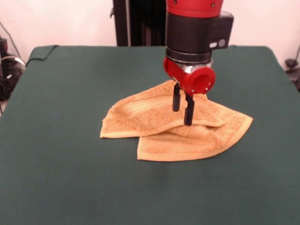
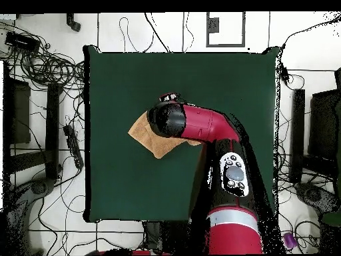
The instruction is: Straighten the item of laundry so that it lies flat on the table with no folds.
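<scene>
Hand (image 1: 183, 114) above folded towel (image 1: 154, 123)

You get even, soft light from above; the towel (image 1: 178, 124) casts a faint shadow on the worktop (image 1: 70, 140), without glare.

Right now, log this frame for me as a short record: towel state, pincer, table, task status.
towel: orange-tan terry hand towel, folded over itself in layers near the table's middle
pincer: pincer pointing down, fingers wide open, tips in the air above the towel; no cloth visibly pinched
arm: red and black, covers much of the towel in the overhead view
table: dark green cloth surface
status: not yet flat
</scene>
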